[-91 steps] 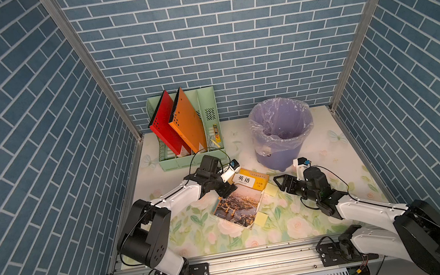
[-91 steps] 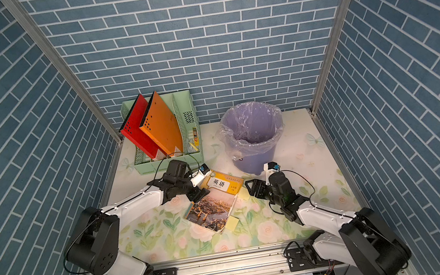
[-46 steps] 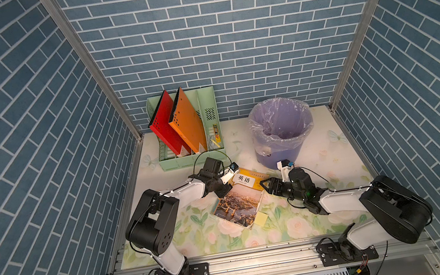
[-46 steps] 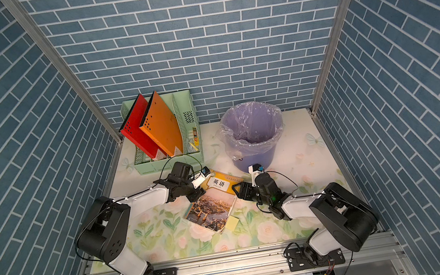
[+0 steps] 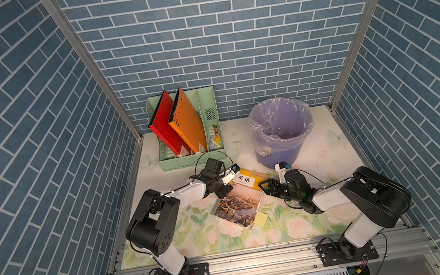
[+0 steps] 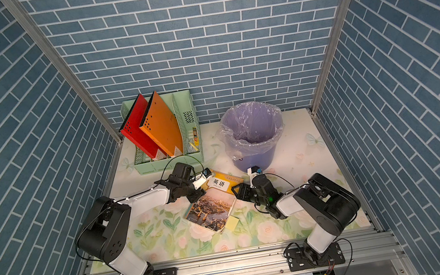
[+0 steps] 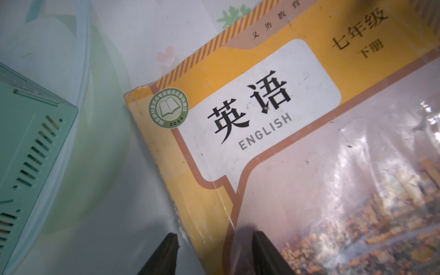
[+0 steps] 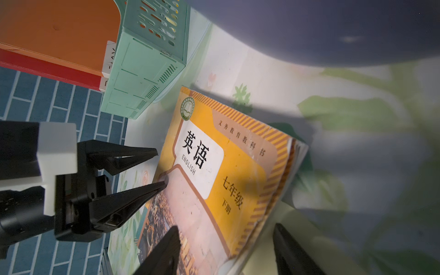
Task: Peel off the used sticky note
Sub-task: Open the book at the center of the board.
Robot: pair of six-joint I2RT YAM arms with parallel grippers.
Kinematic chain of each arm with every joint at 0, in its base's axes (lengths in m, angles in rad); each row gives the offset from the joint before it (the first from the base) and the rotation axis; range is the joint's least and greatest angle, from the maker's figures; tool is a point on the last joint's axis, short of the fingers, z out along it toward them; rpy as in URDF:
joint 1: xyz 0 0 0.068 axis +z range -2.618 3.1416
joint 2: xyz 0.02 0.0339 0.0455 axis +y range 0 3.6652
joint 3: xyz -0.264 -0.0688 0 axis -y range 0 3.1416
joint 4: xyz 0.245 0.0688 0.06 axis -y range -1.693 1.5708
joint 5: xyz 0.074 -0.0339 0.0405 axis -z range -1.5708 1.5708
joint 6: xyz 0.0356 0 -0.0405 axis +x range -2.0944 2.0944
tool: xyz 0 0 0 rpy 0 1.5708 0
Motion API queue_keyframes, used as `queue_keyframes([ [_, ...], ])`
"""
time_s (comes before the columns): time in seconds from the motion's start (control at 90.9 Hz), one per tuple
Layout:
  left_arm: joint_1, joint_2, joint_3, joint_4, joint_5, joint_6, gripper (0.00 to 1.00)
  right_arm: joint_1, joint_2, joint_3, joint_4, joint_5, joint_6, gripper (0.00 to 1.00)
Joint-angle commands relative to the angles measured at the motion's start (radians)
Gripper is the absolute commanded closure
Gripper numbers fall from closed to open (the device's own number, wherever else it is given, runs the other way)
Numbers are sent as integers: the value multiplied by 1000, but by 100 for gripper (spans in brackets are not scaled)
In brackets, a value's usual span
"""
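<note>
An English textbook (image 5: 246, 195) with an orange top and a city photo lies flat on the floral table (image 5: 185, 232). A yellow sticky note (image 5: 261, 218) pokes out at its near right corner in both top views (image 6: 232, 222); neither wrist view shows it. My left gripper (image 7: 214, 235) is open astride the book's left edge (image 7: 166, 181), one finger on the cover and one over the table. My right gripper (image 8: 226, 226) is open astride the book's right edge, holding nothing. The right wrist view also shows the left gripper (image 8: 160, 167).
A green file rack (image 5: 211, 116) with a red and an orange folder stands at the back left, close behind the left gripper. A purple lined bin (image 5: 281, 132) stands at the back right, just beyond the right gripper. Brick walls close three sides.
My right arm has swung left, bringing its gripper to the book's right edge. The left gripper's jaws have narrowed over the book's left edge. The book has not shifted.
</note>
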Motion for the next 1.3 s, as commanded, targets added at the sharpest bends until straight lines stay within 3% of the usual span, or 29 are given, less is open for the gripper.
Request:
queue_keyframes([
  [0.0,-10,-15,-14,-14,6,21,45,10,21,26,61,-8,30,38],
  [0.495,-20,-21,-38,-18,22,47,46,45,19,53,89,-40,31,40],
  [0.858,-21,-41,-49,-14,31,51,47,47,-74,76,-185,73,-14,33],
  [1.287,-23,-47,-59,-11,31,46,46,48,-20,130,-157,51,-22,35],
])
